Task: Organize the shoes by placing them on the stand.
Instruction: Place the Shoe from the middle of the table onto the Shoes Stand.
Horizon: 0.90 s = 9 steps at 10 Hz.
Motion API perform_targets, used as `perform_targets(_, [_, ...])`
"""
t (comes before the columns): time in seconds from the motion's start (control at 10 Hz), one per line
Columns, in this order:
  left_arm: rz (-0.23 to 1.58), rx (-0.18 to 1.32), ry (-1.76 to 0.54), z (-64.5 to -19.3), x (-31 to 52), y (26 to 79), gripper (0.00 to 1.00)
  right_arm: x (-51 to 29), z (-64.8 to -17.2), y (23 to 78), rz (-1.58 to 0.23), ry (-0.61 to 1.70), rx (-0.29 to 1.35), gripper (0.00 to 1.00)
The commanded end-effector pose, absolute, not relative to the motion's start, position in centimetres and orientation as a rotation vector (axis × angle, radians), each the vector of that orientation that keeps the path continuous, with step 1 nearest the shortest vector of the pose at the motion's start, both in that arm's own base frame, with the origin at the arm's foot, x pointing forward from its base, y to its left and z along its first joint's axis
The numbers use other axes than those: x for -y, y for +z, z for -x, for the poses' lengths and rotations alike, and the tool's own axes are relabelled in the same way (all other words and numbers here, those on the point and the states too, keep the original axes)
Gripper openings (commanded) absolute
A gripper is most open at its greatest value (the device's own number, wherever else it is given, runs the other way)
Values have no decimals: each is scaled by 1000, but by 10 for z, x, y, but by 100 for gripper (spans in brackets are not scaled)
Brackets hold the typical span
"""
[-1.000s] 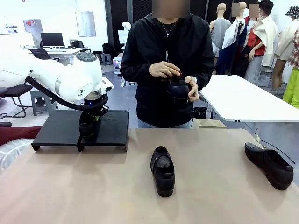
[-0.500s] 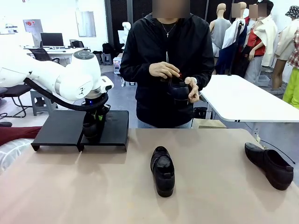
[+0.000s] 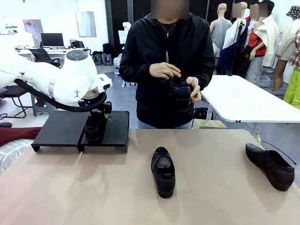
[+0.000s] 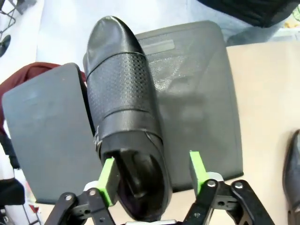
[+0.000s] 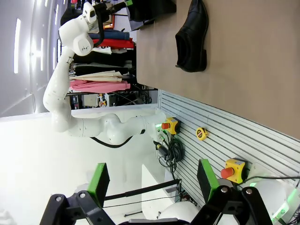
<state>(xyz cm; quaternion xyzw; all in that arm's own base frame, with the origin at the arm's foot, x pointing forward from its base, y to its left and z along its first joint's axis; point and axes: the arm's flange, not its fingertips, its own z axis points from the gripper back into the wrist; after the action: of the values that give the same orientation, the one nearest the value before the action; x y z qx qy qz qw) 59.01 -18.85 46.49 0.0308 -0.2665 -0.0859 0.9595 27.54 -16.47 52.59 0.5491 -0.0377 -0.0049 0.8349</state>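
One black shoe (image 3: 95,127) (image 4: 124,108) rests on the black stand (image 3: 61,129) (image 4: 197,103), lying along the seam between its two platforms, toe pointing away from me. My left gripper (image 3: 97,111) (image 4: 152,176) hovers open over its heel, the green pads on either side. On the tan table lie a second shoe (image 3: 163,171) (image 5: 192,37) in the middle and a third shoe (image 3: 272,165) at the right. The person's hands hold a dark device (image 3: 180,89) at chest height. My right gripper (image 5: 150,183) is open, holding nothing, off the table.
The person stands at the table's far edge, behind the middle. A white table (image 3: 243,98) sits behind at the right. A dark red cloth (image 3: 14,133) lies left of the stand.
My left gripper has let go of the shoe on the stand and risen a little above it; the shoe stays in place. The person's hands and the other shoes have hardly moved.
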Motion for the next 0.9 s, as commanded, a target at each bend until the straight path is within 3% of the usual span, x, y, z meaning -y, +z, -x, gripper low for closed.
perform_targets(0.0, [1, 528, -238, -532, 177, 494, 100, 164, -274, 531, -1172, -22, 72, 100])
perform_targets(0.5, [436, 201, -602, -372, 131, 582, 100, 164, -274, 531, -1172, -22, 72, 100])
perform_targets(0.7, [459, 210, -712, -291, 111, 589, 100, 164, -274, 531, -1172, -22, 72, 100])
perform_targets(0.8, [458, 254, -646, -257, 98, 580, 100, 164, -274, 531, -1172, -22, 72, 100])
